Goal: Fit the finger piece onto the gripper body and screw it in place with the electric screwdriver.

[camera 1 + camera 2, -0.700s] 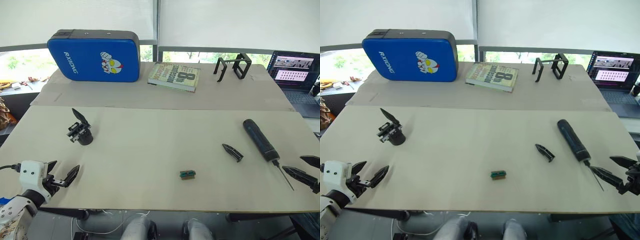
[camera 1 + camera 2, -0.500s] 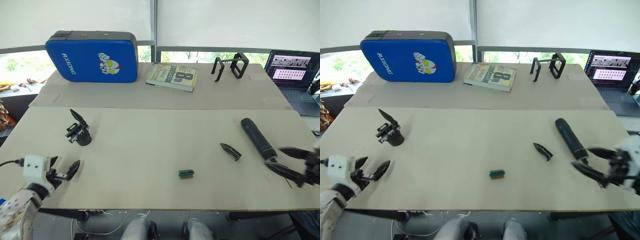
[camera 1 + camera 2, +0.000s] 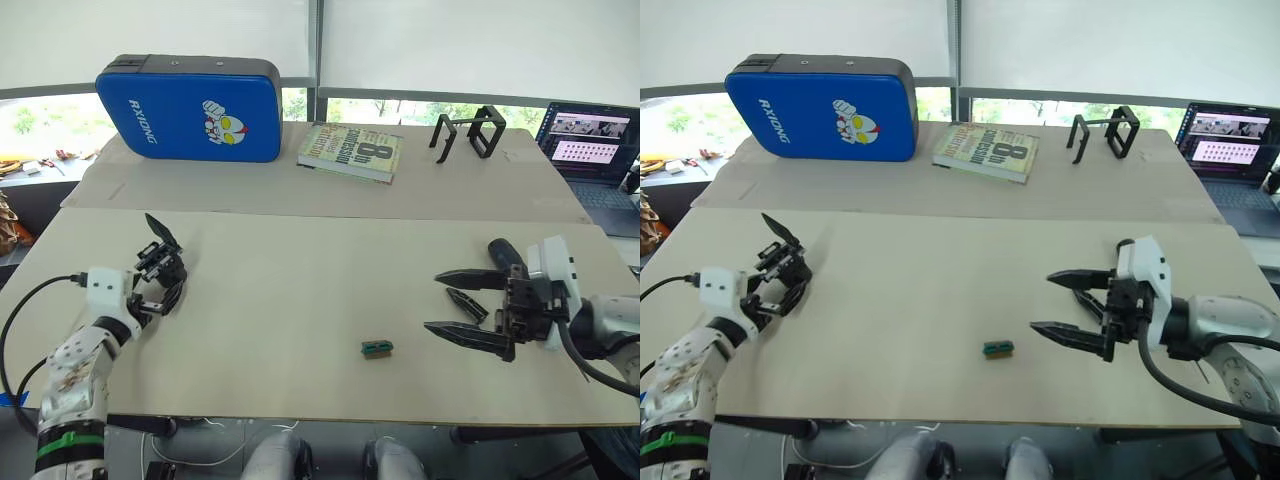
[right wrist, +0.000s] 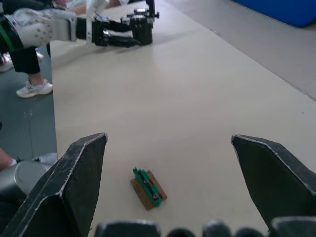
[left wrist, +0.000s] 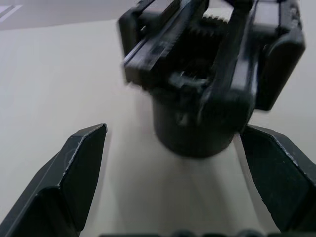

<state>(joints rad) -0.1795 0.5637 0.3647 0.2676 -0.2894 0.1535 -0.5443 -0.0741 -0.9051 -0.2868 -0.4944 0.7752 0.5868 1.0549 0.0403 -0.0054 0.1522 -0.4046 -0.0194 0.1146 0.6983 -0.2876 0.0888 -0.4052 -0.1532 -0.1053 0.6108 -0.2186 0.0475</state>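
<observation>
The gripper body (image 3: 160,252), a small black assembly on a round base with one pointed finger up, stands at the table's left. My left gripper (image 3: 154,288) is open right at its near side; in the left wrist view the base (image 5: 195,123) sits just ahead of my two spread fingertips (image 5: 74,173). The finger piece (image 3: 463,300), a small black wedge, lies flat at the right, below the spread fingers of my open right gripper (image 3: 455,305), untouched. The electric screwdriver (image 3: 497,250) lies just behind that gripper, mostly hidden by it.
A tiny green-and-brown block (image 3: 376,348) lies near the front middle, also ahead of the right fingers (image 4: 148,187). On the far board sit a blue case (image 3: 190,110), a book (image 3: 350,152) and black open-frame brackets (image 3: 465,130). A laptop (image 3: 590,150) is at far right.
My left gripper has moved forward from the table's front edge up to the gripper body. My right gripper has swung left past the screwdriver to hover above the finger piece.
</observation>
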